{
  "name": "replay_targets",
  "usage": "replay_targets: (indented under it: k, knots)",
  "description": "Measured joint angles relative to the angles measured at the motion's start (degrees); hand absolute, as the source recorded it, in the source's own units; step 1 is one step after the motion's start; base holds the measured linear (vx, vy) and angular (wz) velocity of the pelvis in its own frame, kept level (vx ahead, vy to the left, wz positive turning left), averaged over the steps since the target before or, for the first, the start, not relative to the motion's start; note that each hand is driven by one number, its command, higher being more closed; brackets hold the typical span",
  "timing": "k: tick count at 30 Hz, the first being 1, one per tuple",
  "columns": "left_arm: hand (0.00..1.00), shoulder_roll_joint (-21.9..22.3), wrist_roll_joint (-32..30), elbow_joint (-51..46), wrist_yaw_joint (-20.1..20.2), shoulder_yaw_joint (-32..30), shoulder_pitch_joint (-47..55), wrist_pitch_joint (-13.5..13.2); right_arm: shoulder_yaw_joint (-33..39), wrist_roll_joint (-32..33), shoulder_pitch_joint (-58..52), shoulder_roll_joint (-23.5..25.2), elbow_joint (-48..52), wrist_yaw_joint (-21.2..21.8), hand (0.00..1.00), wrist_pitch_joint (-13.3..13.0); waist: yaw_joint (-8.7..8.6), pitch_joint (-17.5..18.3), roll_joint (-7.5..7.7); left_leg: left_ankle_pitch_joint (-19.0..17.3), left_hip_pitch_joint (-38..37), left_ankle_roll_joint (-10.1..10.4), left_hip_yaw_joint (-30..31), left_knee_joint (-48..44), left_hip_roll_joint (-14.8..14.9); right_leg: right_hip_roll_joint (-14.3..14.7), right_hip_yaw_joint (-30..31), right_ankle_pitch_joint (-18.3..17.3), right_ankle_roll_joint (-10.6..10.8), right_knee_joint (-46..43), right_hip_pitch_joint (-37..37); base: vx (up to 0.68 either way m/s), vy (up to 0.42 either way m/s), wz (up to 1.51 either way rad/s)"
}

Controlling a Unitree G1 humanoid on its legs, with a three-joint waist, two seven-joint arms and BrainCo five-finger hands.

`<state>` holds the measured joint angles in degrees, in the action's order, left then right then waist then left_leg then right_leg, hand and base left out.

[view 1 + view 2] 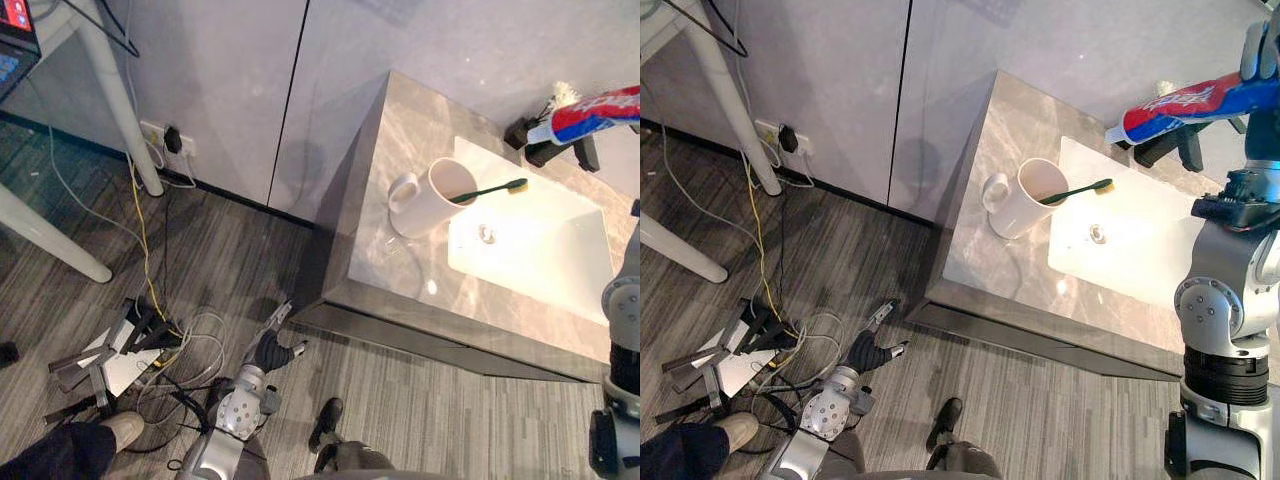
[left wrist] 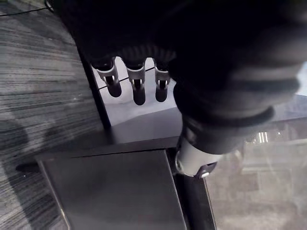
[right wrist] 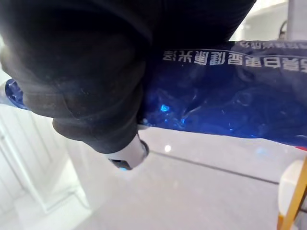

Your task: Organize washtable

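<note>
Roughly midway: toothbrush (image 1: 1077,190) sits in the mug (image 1: 1025,200) on the table (image 1: 1000,270), right hand (image 1: 1260,50) is curled round the toothpaste tube (image 1: 1200,102) in the air at the mug's 2 o'clock, tube not yet stowed, left hand (image 1: 870,350) hangs slack-fingered at 7 o'clock.

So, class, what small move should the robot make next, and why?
Probably carry the toothpaste tube toward the mug: the right hand holds it in the air above the washtable, while the mug already holds the toothbrush.
</note>
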<state>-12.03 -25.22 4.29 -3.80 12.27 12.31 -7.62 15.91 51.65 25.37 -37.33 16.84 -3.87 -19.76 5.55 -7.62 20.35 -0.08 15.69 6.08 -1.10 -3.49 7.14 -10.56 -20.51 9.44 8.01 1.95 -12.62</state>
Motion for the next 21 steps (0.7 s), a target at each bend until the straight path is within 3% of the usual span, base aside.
replay_targets:
  k: [8, 12, 21]
  knots:
    - [0.00, -0.5, 1.0, 1.0, 0.0, -1.6, 0.0, 0.9, 0.0, 0.0, -0.2, 4.0, 0.7, -2.5, 1.00, -0.1, 0.10, -1.3, 1.01, 0.1, 2.6, 0.1, 1.3, -1.3, 0.7, 0.8, -1.6, 2.2, -0.9, 0.1, -1.3, 0.01, 0.011, 0.05]
    - [0.00, -0.6, 1.1, 3.0, 0.0, -3.3, -0.1, 1.1, 0.3, -0.1, -3.4, 7.4, 5.7, -2.4, 1.00, -0.1, 0.12, -2.1, 2.22, 0.1, 3.5, 0.1, 2.4, -1.4, 0.8, 1.0, -1.9, 2.3, -0.9, 0.1, -1.6, 0.03, 0.019, 0.09]
    - [0.00, -0.6, 2.2, 3.2, -0.9, -8.4, -0.1, 2.3, 3.4, -0.5, -5.6, 8.3, 7.1, -2.0, 1.00, -0.1, 0.25, -3.5, 3.86, 0.1, 4.8, 0.1, 3.0, -1.6, 1.2, 1.4, -2.8, 3.0, -0.1, 0.1, -2.5, 0.01, 0.003, 0.01]
